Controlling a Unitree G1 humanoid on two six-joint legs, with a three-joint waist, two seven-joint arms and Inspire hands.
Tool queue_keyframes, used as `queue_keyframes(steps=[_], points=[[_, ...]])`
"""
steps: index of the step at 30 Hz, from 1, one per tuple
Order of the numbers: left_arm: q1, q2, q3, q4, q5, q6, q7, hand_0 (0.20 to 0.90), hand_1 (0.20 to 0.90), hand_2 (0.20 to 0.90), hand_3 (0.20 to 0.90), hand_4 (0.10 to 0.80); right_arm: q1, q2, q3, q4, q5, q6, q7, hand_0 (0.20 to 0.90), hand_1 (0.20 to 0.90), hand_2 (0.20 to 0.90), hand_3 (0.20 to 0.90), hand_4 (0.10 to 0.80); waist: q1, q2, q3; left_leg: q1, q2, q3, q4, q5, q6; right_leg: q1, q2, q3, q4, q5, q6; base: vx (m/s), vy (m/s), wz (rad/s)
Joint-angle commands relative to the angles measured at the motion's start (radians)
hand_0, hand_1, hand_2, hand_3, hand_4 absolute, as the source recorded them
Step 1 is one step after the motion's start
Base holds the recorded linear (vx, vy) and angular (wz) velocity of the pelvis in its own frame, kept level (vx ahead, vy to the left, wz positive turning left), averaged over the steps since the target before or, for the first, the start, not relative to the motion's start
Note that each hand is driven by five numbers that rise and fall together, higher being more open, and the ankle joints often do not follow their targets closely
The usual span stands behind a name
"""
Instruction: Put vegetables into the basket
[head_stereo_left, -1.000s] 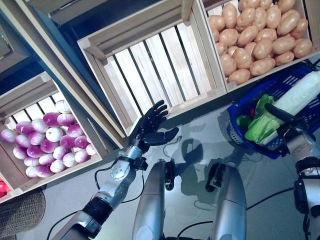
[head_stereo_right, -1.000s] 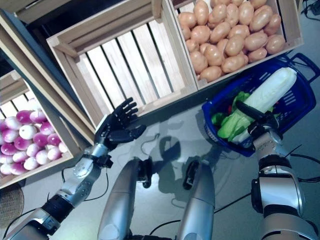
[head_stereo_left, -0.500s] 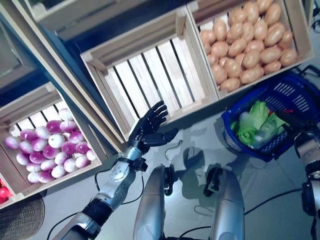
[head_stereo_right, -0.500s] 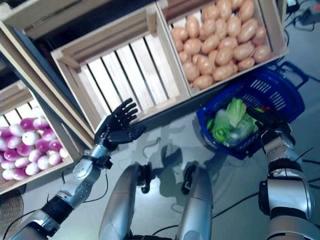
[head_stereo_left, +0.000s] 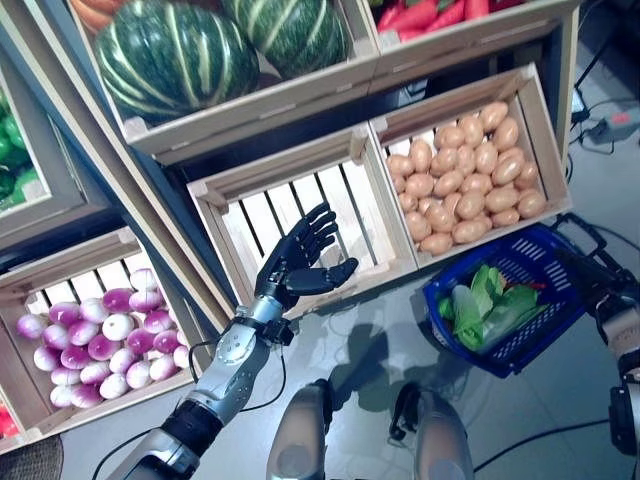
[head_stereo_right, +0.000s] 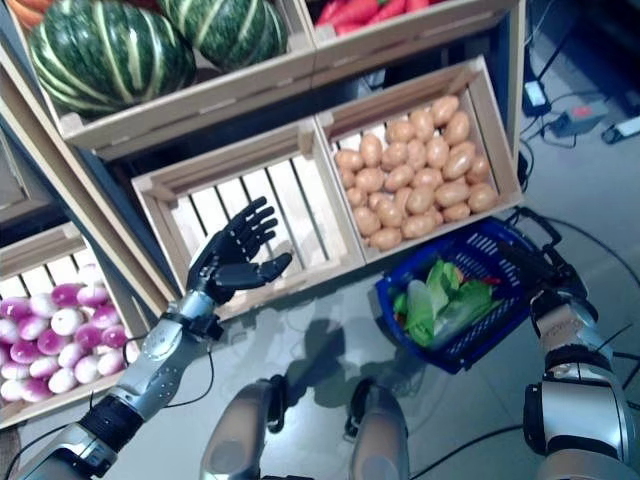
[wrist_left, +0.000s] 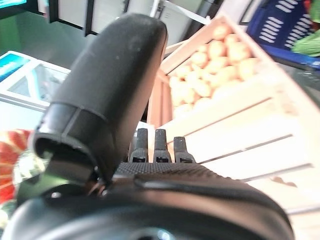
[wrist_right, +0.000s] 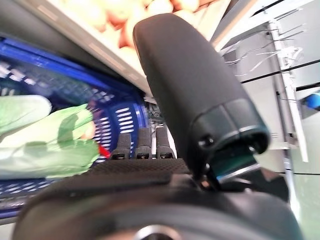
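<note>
The blue plastic basket (head_stereo_left: 540, 330) stands on the floor at the right, in front of the stand. Green leafy vegetables (head_stereo_left: 485, 305) lie in it, with a bit of red beside them (wrist_right: 103, 150). My right hand (head_stereo_left: 597, 290) is open, fingers straight, just at the basket's right rim, and holds nothing. My left hand (head_stereo_left: 300, 262) is open, fingers spread, raised in front of the slatted crate (head_stereo_left: 300, 205) at the middle of the stand. It holds nothing. The basket also shows in the right wrist view (wrist_right: 120, 117).
The wooden stand (head_stereo_left: 150, 160) with crates and shelves of vegetables runs across the back and left. A crate of potatoes (head_stereo_left: 465, 170) sits just behind the basket. Cables and a power strip (head_stereo_left: 600, 125) lie on the floor at the far right.
The camera has tilted up, so the whole scene sits lower and the upper shelf shows. The long pale cabbage that stuck out of the basket now lies down inside it. My right hand has drawn back to the rim.
</note>
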Motion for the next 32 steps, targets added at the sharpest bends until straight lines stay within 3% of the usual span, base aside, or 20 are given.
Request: queue_keyframes(steps=[1, 8, 10, 14, 21, 24, 28, 32], points=[[0.044, -0.008, 0.066, -0.057, 0.018, -0.035, -0.054, 0.9, 0.9, 0.9, 0.9, 0.8, 0.069, 0.072, -0.009, -0.043, 0.053, -0.075, 0.081, 0.9, 0.9, 0.9, 0.9, 0.8, 0.006, -0.059, -0.164, 0.077, -0.016, 0.061, -0.117, 0.002, 0.04, 0.203, 0.041, 0.002, -0.291, 0.105, -0.009, 0.161, -0.012, -0.15], [0.115, -0.055, 0.093, 0.03, 0.132, -0.036, -0.07, 0.9, 0.9, 0.9, 0.9, 0.8, 0.238, 0.327, 0.086, -0.198, 0.053, -0.188, 0.067, 0.9, 0.9, 0.9, 0.9, 0.8, -0.011, -0.066, -0.233, 0.203, -0.035, 0.09, -0.333, 0.101, 0.04, 0.307, 0.067, 0.027, -0.471, 0.188, 0.003, 0.067, 0.038, -0.1], [0.174, -0.087, 0.118, 0.092, 0.175, -0.067, -0.082, 0.9, 0.9, 0.9, 0.9, 0.8, 0.39, 0.467, 0.146, -0.29, 0.038, -0.238, 0.052, 0.9, 0.9, 0.9, 0.9, 0.8, -0.031, -0.059, -0.26, 0.26, -0.044, 0.101, -0.426, 0.135, 0.041, 0.336, 0.079, 0.052, -0.524, 0.212, 0.01, 0.111, 0.115, -0.1], [0.215, -0.114, 0.149, 0.184, 0.236, -0.099, -0.052, 0.9, 0.9, 0.9, 0.9, 0.8, 0.502, 0.57, 0.203, -0.347, 0.027, -0.2, -0.002, 0.9, 0.9, 0.9, 0.9, 0.8, -0.056, -0.051, -0.289, 0.315, -0.044, 0.105, -0.532, 0.177, 0.035, 0.364, 0.089, 0.076, -0.602, 0.255, 0.021, 0.078, 0.083, -0.12], [0.253, -0.221, 0.133, 0.464, 0.367, -0.039, -0.082, 0.9, 0.9, 0.9, 0.9, 0.8, 0.601, 0.649, 0.352, -0.384, -0.078, -0.081, 0.077, 0.9, 0.9, 0.9, 0.9, 0.8, -0.088, -0.046, -0.318, 0.317, -0.055, 0.107, -0.577, 0.192, 0.026, 0.358, 0.104, 0.095, -0.657, 0.288, 0.033, 0.002, 0.066, -0.16], [0.26, -0.258, 0.122, 0.566, 0.417, -0.015, -0.078, 0.9, 0.9, 0.9, 0.9, 0.8, 0.626, 0.672, 0.378, -0.387, -0.036, -0.087, 0.1, 0.9, 0.9, 0.9, 0.9, 0.8, -0.103, -0.045, -0.319, 0.325, -0.059, 0.113, -0.577, 0.191, 0.029, 0.362, 0.106, 0.099, -0.657, 0.286, 0.033, 0.015, 0.056, -0.08], [0.238, -0.296, 0.109, 0.695, 0.453, -0.044, -0.006, 0.9, 0.9, 0.9, 0.9, 0.8, 0.617, 0.693, 0.366, -0.344, 0.069, -0.071, 0.146, 0.9, 0.9, 0.9, 0.9, 0.8, -0.112, -0.041, -0.324, 0.336, -0.061, 0.12, -0.577, 0.185, 0.033, 0.371, 0.108, 0.098, -0.657, 0.278, 0.035, 0.02, 0.034, -0.05], [0.215, -0.332, 0.083, 0.856, 0.504, -0.055, 0.073, 0.9, 0.9, 0.9, 0.9, 0.8, 0.577, 0.698, 0.381, -0.192, -0.041, -0.106, 0.204, 0.9, 0.9, 0.9, 0.9, 0.8, -0.098, -0.044, -0.329, 0.343, -0.066, 0.108, -0.577, 0.183, 0.034, 0.385, 0.105, 0.084, -0.657, 0.271, 0.036, 0.003, 0.0, -0.01]])
